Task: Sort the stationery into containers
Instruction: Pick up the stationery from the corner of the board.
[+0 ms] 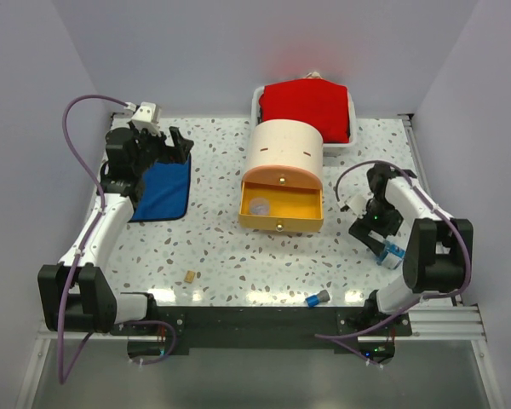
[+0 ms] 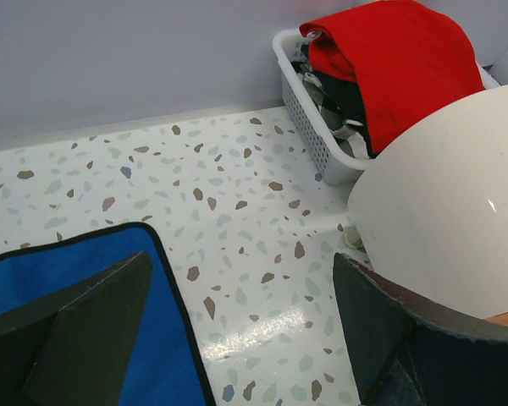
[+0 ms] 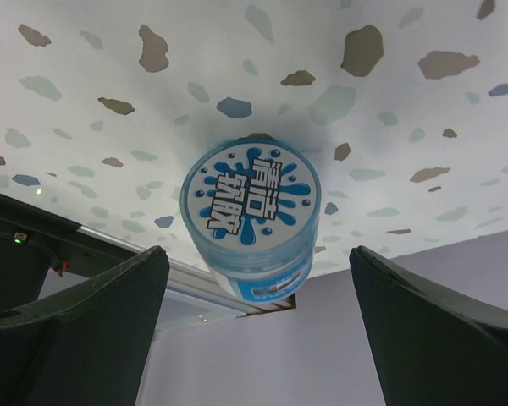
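Stationery is scattered over the speckled white tabletop (image 1: 221, 247). A small blue-grey cap piece (image 1: 317, 298) lies right at the near edge, and a little tan eraser block (image 1: 190, 275) sits a bit farther in, to the left. Over on the right, the right gripper (image 3: 258, 254) has its jaws wide apart with a small round blue tub with a printed lid (image 3: 250, 211) between them, not clamped. Mid-table, the yellow-orange drawer (image 1: 281, 223) is pulled out of the cream half-cylinder unit (image 1: 283, 146), and there's a clear cup (image 1: 260, 206) inside it. Far left, the left gripper (image 2: 241, 258) is spread wide too, holding nothing, over the edge of a blue cloth (image 1: 163, 192). A white basket (image 2: 300, 101) with a red cloth (image 1: 307, 102) on top sits at the far edge.
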